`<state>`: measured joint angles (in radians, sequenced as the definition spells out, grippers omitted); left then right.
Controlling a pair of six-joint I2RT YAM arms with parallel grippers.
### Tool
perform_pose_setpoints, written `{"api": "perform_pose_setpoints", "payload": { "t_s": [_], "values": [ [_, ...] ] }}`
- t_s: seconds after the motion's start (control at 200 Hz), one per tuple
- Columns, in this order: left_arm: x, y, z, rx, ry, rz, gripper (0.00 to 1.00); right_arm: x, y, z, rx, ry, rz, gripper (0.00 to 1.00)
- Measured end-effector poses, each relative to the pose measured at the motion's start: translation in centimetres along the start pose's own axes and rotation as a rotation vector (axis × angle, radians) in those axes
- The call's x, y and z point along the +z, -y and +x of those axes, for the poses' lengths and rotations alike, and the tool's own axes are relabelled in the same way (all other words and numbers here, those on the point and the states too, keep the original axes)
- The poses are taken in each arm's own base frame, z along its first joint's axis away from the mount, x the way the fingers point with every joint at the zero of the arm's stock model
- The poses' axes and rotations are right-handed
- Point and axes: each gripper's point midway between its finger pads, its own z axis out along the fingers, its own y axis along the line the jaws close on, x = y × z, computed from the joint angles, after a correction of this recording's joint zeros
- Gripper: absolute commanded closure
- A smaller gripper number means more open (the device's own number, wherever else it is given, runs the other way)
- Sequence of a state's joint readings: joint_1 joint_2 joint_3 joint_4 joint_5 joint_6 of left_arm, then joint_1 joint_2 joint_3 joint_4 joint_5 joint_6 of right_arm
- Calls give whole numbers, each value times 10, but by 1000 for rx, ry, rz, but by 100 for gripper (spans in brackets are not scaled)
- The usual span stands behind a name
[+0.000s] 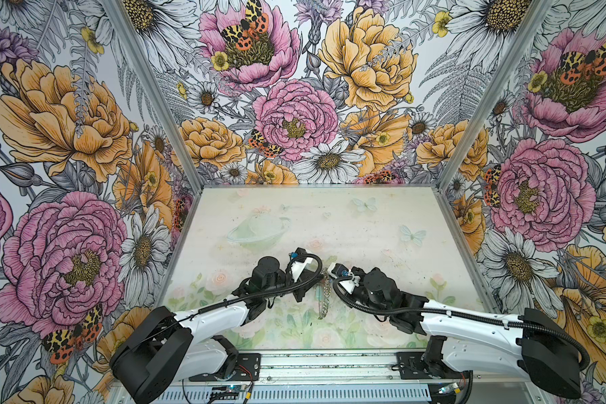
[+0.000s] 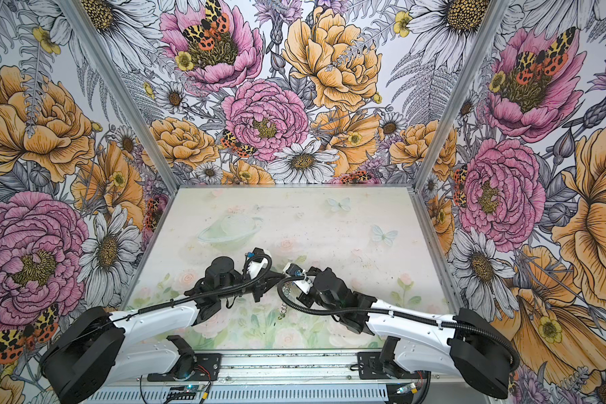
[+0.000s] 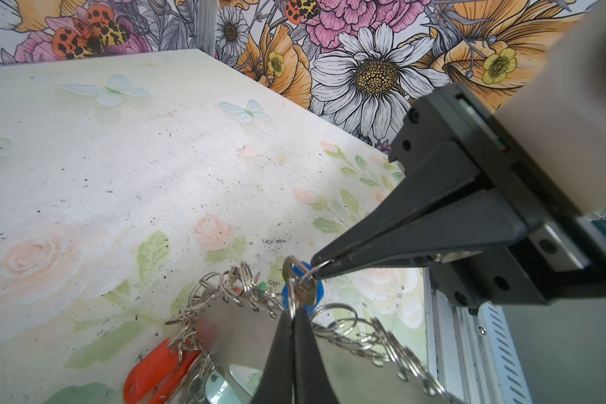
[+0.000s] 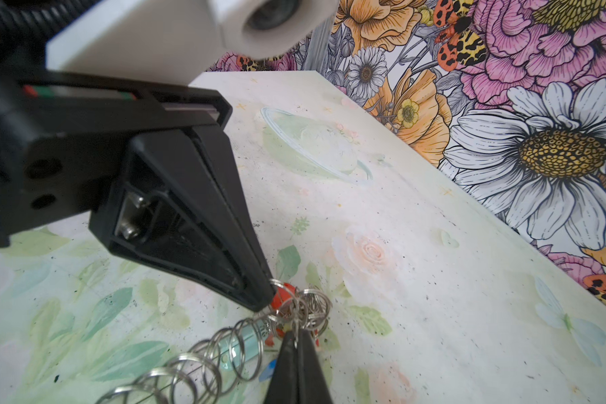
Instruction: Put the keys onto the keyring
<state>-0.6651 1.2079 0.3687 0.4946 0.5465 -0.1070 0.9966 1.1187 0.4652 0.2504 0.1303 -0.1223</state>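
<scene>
1. Location: the keyring (image 3: pixel 245 335), a flat grey hoop rimmed with wire loops, hangs between the two arms over the front middle of the counter (image 1: pixel 364 227). In both top views it shows edge-on, like a chain. It is held clear of the counter.
2. Done: several of the keys (image 3: pixel 154 367), the red ones plainest, already hang from rim loops. Bits of green and orange show among the loops further round.
3. In hand: a blue key tag (image 3: pixel 301 271) sits at the rim, where both tips meet.
4. Left gripper (image 3: pixel 292 316): jaws fully closed, pinching what looks like a wire loop at the hoop's rim.
5. Right gripper (image 3: pixel 317 271): jaws fully closed on a thin silver ring that appears to belong to the blue key tag.
6. Assessment: the task looks partway done. The blue key tag's ring is not clearly threaded yet. No loose tags show on the counter, though the arms hide part of it, so the number left is unknown.
</scene>
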Motion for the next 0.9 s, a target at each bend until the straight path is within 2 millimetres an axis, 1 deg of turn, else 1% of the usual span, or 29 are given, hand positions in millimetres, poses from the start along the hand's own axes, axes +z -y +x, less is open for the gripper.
{"api": "perform_pose_setpoints", "payload": {
  "t_s": [0.08,0.465,0.726,0.901],
  "values": [
    [0,0,0,-6,-5,-1,100,0,0,3,-1,-6,3,100],
    [3,-1,-3,-23,-7,1,100,0,3,-2,2,13,19,100],
    [3,-3,-1,-41,-18,1,100,0,7,-1,2,10,40,100],
    [3,-2,1,-51,-28,12,100,0,9,-3,4,15,54,100]
  ]
}}
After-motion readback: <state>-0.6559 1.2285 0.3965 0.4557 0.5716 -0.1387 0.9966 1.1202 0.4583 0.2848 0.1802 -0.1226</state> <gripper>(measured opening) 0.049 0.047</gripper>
